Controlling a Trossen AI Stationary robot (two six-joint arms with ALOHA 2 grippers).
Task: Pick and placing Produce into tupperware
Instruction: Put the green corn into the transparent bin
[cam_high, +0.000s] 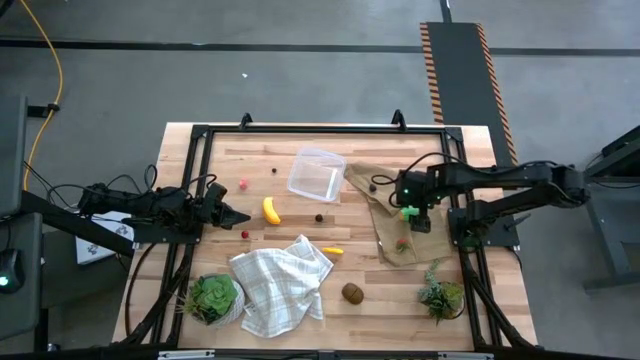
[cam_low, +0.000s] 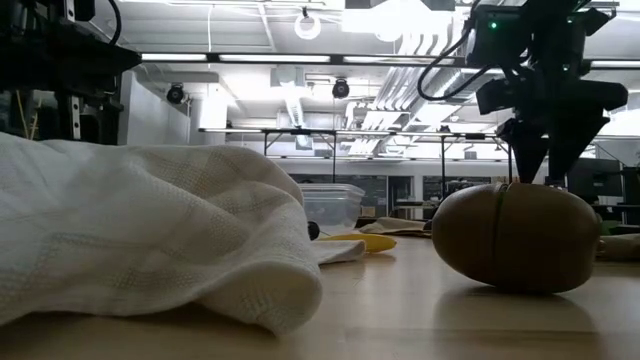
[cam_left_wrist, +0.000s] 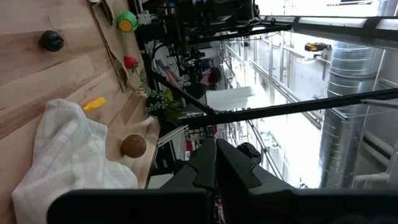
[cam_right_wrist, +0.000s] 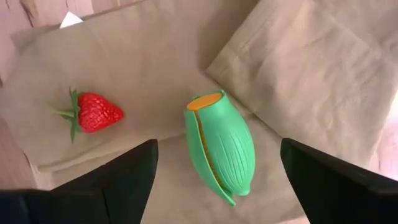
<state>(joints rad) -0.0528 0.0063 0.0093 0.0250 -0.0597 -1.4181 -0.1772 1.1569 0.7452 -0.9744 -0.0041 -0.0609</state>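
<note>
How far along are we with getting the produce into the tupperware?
Nothing done: the tupperware looks empty. In hand: the right end effector is open above the green piece on the tan cloth. Left: banana, kiwi, strawberry and berries.

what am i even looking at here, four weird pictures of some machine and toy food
Two robot arms work at a wooden table. One picture looks down from above, one looks level across the tabletop, and two come from cameras on the arms' wrists. The job is putting toy produce into the clear tupperware. A banana, a kiwi, a white cloth and potted plants lie about. The right pincer hangs open over a green piece beside a strawberry on a tan cloth, holding nothing. The left pincer waits shut.
</note>
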